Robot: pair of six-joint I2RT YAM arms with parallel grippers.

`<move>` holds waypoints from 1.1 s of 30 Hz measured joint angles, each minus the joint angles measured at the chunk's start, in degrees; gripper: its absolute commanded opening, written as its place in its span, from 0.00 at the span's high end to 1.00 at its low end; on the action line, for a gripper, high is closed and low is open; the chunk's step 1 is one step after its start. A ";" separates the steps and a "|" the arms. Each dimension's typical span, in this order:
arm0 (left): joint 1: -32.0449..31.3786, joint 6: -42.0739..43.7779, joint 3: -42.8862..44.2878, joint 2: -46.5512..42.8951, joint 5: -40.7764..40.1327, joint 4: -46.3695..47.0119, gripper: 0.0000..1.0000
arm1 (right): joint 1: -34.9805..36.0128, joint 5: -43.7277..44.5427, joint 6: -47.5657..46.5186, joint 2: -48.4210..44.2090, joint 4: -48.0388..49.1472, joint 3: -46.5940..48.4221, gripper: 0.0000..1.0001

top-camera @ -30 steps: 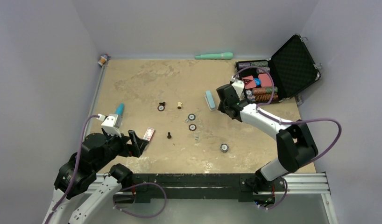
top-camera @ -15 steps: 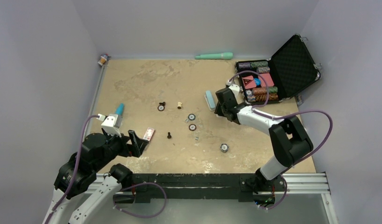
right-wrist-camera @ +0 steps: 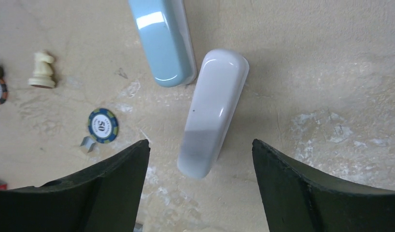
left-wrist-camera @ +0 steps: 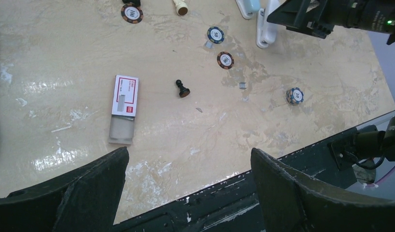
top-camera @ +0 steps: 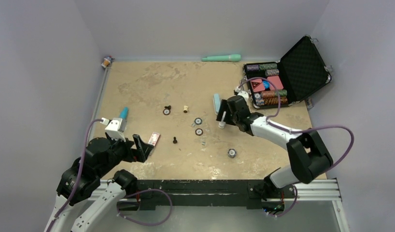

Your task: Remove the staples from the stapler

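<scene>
A pale-blue stapler (right-wrist-camera: 162, 41) lies on the table, seen also from above (top-camera: 216, 102). A second, white stapler lies separate, just right of the blue one's near end and angled away from it. My right gripper (right-wrist-camera: 200, 143) hangs open over the white stapler's near end, and neither finger touches it. The top view has this gripper (top-camera: 223, 116) just right of the blue stapler. My left gripper (left-wrist-camera: 188, 151) is open and empty at the front left of the table (top-camera: 141, 147). A small loose staple strip (left-wrist-camera: 242, 85) lies mid-table.
A red-and-white staple box (left-wrist-camera: 124, 96) lies near the left gripper. Poker chips (top-camera: 198, 121), a black pawn (top-camera: 175, 140) and a white knight (top-camera: 185, 108) are scattered mid-table. An open black case (top-camera: 302, 67) stands back right, a mint-green stick (top-camera: 221, 58) at the back wall, a blue tube (top-camera: 123, 113) at the left.
My right gripper has moved only a little, and its jaws have opened. The white stapler now lies on the table under it. The left arm has not moved.
</scene>
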 measured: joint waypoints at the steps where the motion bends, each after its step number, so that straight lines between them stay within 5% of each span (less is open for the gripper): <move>1: 0.00 0.00 -0.07 0.07 -0.09 0.00 0.00 | 0.11 -0.22 0.07 -1.38 -0.02 -0.31 0.15; 12: 0.00 -0.26 -0.20 7.13 -4.70 0.39 0.01 | 11.91 -0.39 4.63 -23.65 -1.90 -5.07 0.10; 23: 0.00 -0.98 0.07 36.72 -11.32 3.15 0.04 | 32.35 -0.13 16.81 -34.86 -2.14 -12.87 0.10; 33: 1.29 -6.60 2.16 54.66 -11.23 9.14 0.03 | 41.83 2.25 23.34 -36.96 -1.97 -13.33 0.10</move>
